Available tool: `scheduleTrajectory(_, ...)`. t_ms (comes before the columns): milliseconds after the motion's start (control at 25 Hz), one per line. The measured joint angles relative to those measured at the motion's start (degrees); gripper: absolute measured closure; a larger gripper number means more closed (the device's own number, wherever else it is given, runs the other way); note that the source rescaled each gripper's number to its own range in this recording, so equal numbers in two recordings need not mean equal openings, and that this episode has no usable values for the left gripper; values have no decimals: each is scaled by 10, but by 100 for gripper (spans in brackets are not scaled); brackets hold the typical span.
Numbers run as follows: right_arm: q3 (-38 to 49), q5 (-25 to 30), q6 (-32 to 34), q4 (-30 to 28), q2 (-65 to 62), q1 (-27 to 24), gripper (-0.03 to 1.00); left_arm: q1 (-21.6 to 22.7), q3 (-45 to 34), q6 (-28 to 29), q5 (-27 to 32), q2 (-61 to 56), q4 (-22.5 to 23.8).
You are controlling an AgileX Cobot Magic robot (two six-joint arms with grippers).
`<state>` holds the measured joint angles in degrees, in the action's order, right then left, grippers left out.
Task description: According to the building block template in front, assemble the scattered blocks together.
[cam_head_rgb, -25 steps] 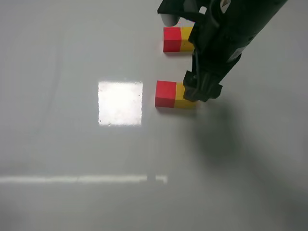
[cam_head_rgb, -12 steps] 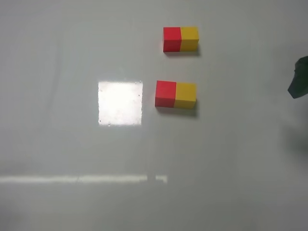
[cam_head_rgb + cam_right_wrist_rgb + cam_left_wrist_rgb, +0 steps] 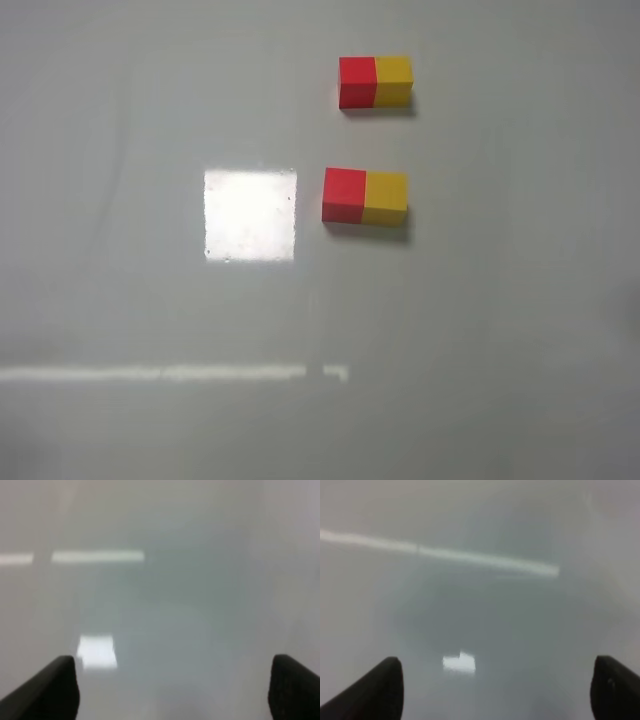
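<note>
In the exterior high view the template bar (image 3: 375, 82), red on the left and yellow on the right, lies at the back. Nearer, the red cube (image 3: 344, 194) and the yellow cube (image 3: 385, 198) lie side by side, touching, red on the left. No arm shows in that view. In the left wrist view my left gripper (image 3: 497, 690) is open with dark fingertips (image 3: 380, 687) wide apart over bare table. In the right wrist view my right gripper (image 3: 172, 690) is open, its fingertips (image 3: 50, 687) wide apart and empty. No block shows in either wrist view.
The grey table (image 3: 150, 120) carries a bright square light reflection (image 3: 250, 214) left of the cubes and a thin reflected streak (image 3: 170, 373) nearer the front.
The right arm, which stood over the yellow cube a second ago, has pulled away to the right and left the exterior view. The red and yellow cubes stay joined.
</note>
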<state>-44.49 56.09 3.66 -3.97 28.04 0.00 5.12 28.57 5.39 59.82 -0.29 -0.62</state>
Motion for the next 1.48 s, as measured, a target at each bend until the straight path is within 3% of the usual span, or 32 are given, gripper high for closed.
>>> scheduleTrajectory(240, 100, -9, 4, -10, -186, 0, 24, 0, 0, 0, 0, 0, 0)
scheduleTrajectory(480, 143, -3, -6, -10, -280, 0, 24, 0, 0, 0, 0, 0, 0)
scheduleTrajectory(720, 154, 6, -37, 3, -284, 0, 24, 0, 0, 0, 0, 0, 0)
scheduleTrajectory(1200, 155, 6, -37, 3, -284, 0, 24, 0, 0, 0, 0, 0, 0)
scheduleTrajectory(1480, 155, 6, -37, 3, -284, -27, 24, 0, 0, 0, 0, 0, 0)
